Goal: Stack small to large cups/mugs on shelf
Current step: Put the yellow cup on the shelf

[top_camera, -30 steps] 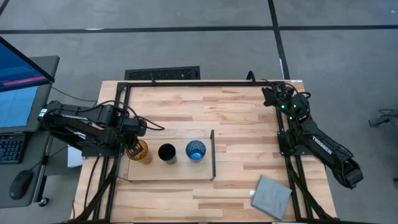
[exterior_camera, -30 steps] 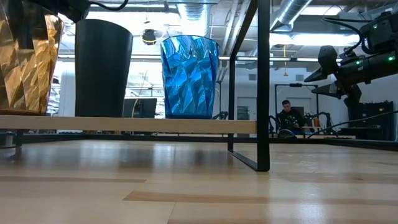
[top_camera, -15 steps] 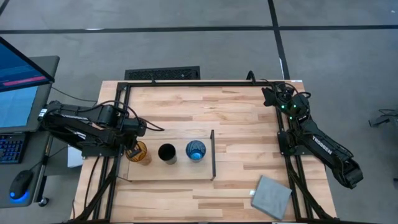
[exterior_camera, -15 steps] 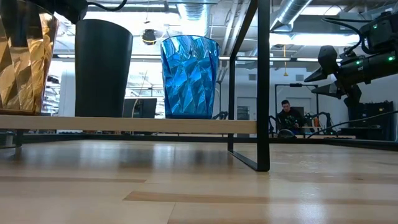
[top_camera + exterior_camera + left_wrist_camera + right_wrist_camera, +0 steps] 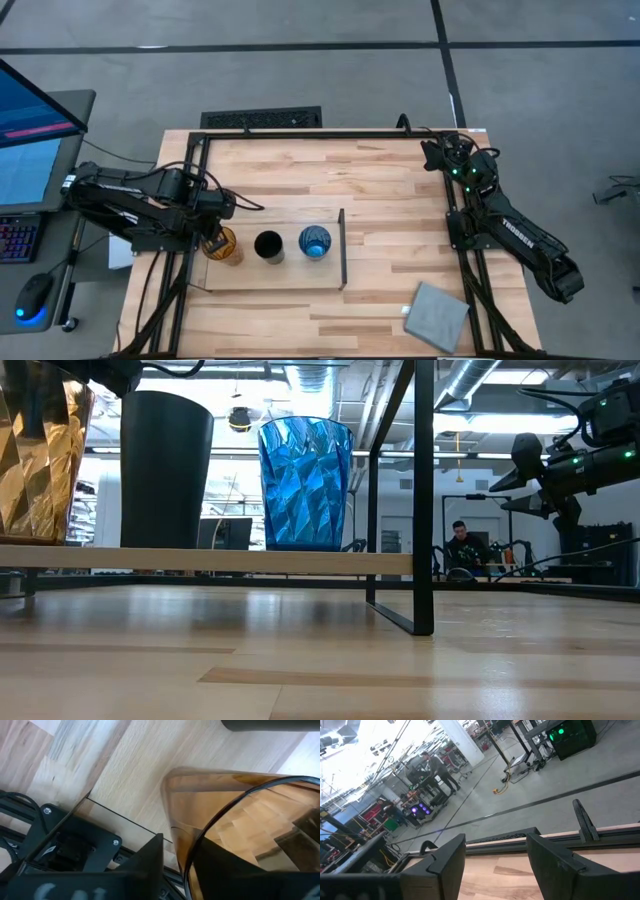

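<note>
Three cups stand in a row on the pale plywood shelf [image 5: 300, 275]: an orange tumbler [image 5: 225, 246] at its left end, a black cup [image 5: 268, 245] and a blue cup [image 5: 314, 241]. The shelf's dark upright wall [image 5: 343, 248] is just right of the blue cup. In the low view the orange tumbler [image 5: 40, 460], black cup [image 5: 165, 470] and blue cup [image 5: 305, 480] show side by side. My left gripper [image 5: 212, 240] is opening at the tumbler's rim. My right gripper [image 5: 430, 155] is open and empty at the table's far right. My left gripper is letting go of the orange tumbler's rim wall [image 5: 187, 865] on the side toward the table's left. One finger [image 5: 142, 865] is outside the wall and the other [image 5: 240, 870] inside. The fingers slant down from the left. The tumbler is upright, its base at the shelf's top.
A grey square pad [image 5: 437, 316] lies at the near right corner. A black frame [image 5: 300, 133] runs round the table's far and side edges. Bare wood lies between the shelf and my right arm. A desk with a monitor [image 5: 30, 110] stands left of the table.
My left gripper has drawn the orange tumbler a little toward the table's left edge, still upright. The black and blue cups have stayed where they were.
</note>
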Tool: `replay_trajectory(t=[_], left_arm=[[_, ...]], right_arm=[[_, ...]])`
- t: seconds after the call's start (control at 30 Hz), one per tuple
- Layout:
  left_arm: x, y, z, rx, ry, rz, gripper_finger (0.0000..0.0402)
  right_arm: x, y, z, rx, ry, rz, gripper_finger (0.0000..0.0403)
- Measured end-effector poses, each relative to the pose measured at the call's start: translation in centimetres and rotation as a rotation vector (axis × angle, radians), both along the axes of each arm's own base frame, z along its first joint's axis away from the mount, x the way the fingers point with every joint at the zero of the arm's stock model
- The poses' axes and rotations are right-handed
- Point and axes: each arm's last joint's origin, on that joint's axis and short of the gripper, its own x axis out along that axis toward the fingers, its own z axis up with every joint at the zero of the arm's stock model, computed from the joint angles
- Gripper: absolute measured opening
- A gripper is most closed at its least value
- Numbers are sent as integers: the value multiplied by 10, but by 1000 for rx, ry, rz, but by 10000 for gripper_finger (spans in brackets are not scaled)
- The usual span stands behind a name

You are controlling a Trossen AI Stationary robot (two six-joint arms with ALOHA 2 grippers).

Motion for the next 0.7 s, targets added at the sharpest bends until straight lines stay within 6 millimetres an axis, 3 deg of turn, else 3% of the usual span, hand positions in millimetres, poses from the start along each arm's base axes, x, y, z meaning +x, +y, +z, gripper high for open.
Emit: replay_trajectory(t=[0.2,0.43,0.7], left_arm=[[0,0,0,-6,2,1,128],[0,-1,1,-23,3,-2,135],[1,1,40,24,-155,-38,135]], right_arm=[[0,0,0,0,0,0,230],[0,0,0,0,0,0,230],[0,0,0,0,0,0,230]])
